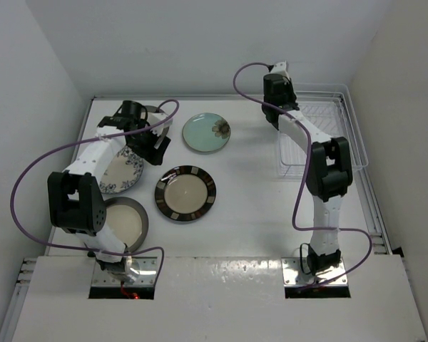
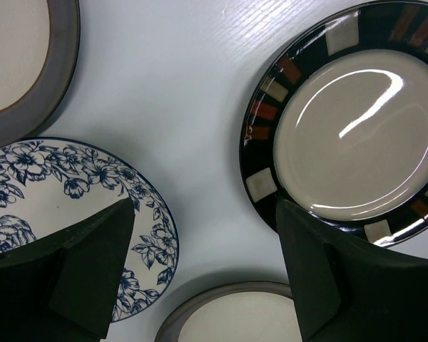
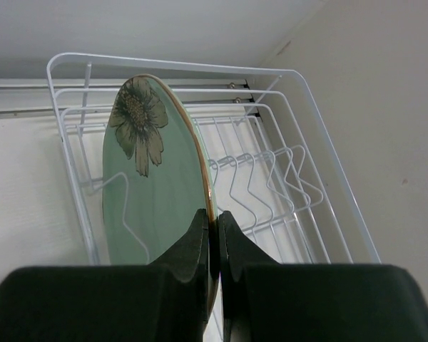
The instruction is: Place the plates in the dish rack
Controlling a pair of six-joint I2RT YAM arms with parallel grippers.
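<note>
White table (image 1: 257,214) carries the rack (image 1: 346,132) at its far right corner. Right arm (image 1: 321,171) is bent at the elbow and reaches over the rack. Left arm (image 1: 93,171) extends forward and points down. Green plate (image 3: 157,185) stands on edge inside the rack, with the right claw (image 3: 215,221) clamped on its rim. Left claw (image 2: 203,206) hangs with its fingers apart and empty between the floral plate (image 2: 71,185) and the striped plate (image 2: 357,135), both lying flat on the table.
</note>
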